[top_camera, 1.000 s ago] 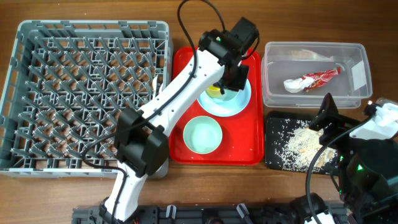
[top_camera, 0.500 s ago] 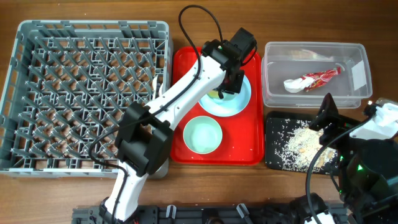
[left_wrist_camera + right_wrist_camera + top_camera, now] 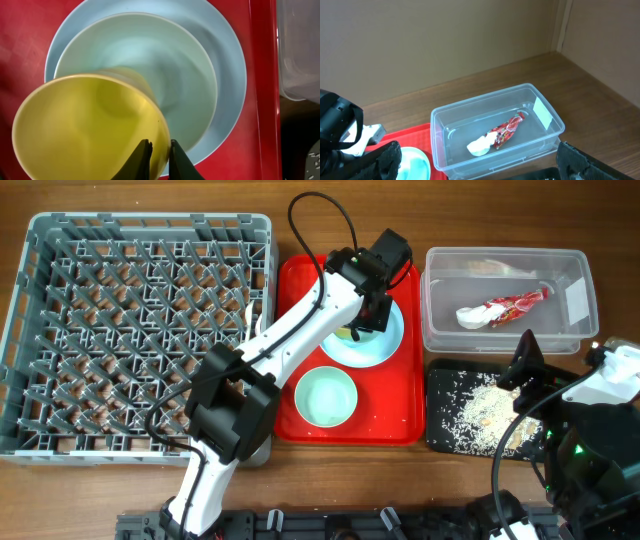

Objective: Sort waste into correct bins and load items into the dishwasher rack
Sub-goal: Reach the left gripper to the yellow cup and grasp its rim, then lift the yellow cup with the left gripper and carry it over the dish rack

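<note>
My left gripper (image 3: 158, 152) reaches over the red serving tray (image 3: 400, 415) and is shut on the rim of the small yellow cup (image 3: 85, 125). One finger is inside the cup wall and one outside. The cup sits in a pale blue-white bowl (image 3: 150, 65) that rests on the pale blue plate (image 3: 227, 75). A mint-green bowl (image 3: 326, 396) lies nearer the tray's front. My right gripper (image 3: 480, 170) stands wide open over the black tray (image 3: 445, 405), which holds pale crumbs (image 3: 480, 415). The clear tub (image 3: 505, 300) holds the red-and-white wrapper (image 3: 515, 305) and the white napkin (image 3: 472, 316).
The large grey dishwasher rack (image 3: 140, 330) fills the left of the table, its pegs bare apart from a white utensil at its right edge (image 3: 249, 315). A black cable (image 3: 320, 210) loops above the tray. The left arm spans from the front edge to the plate.
The left arm shifted slightly toward the plate, and its jaws closed in on the yellow cup's rim. The right arm stayed put.
</note>
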Robot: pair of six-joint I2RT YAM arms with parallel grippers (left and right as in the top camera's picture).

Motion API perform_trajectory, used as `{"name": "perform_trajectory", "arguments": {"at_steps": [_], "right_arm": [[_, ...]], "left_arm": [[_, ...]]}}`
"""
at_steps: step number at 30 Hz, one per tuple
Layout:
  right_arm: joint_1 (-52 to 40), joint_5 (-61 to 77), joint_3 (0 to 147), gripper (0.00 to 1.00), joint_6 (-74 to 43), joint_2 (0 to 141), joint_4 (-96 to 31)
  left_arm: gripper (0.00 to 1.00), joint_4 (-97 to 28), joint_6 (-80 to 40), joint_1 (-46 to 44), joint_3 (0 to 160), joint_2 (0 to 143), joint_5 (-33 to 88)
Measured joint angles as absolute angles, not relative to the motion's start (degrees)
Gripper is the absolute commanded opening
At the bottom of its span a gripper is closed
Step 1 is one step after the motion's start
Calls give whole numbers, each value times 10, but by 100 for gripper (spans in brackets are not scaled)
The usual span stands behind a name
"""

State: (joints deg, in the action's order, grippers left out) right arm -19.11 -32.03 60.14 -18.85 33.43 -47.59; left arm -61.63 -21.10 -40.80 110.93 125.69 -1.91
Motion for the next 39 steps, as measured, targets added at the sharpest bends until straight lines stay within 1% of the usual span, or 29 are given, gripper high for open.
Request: {"name": "perform_trajectory", "arguments": {"at_steps": [4,8,12,18,24,28,32,35,39], "right_arm": [[-191,-320,601,100,-189,334,-476],[-191,-320,601,100,-189,334,-476],[-191,-320,601,100,-189,334,-476],[-191,-320,601,100,-189,334,-476],[-191,-320,601,100,-189,334,-476],[-191,-320,601,100,-189,334,-476],[-191,-320,601,99,-189,334,-476],[-191,-320,601,100,-189,334,-476],[-191,-320,601,100,-189,334,-476]], "left_arm": [[13,-614,-211,-408,1104,1257,-19],[4,-612,-211,-408,1093,1257,-19],[4,-606,-213,-408,1092,1257,-39],[4,-611,-213,-408,1093,1257,-103],[4,-627,-200,-408,1119,1227,-104],[4,-629,-171,-400,1135,1140,-48],[4,-637,-153,-354,1151,1053,30],[4,-644,-130,-268,1160,1017,143],[4,-678,-85,-138,1161,1031,334]]}}
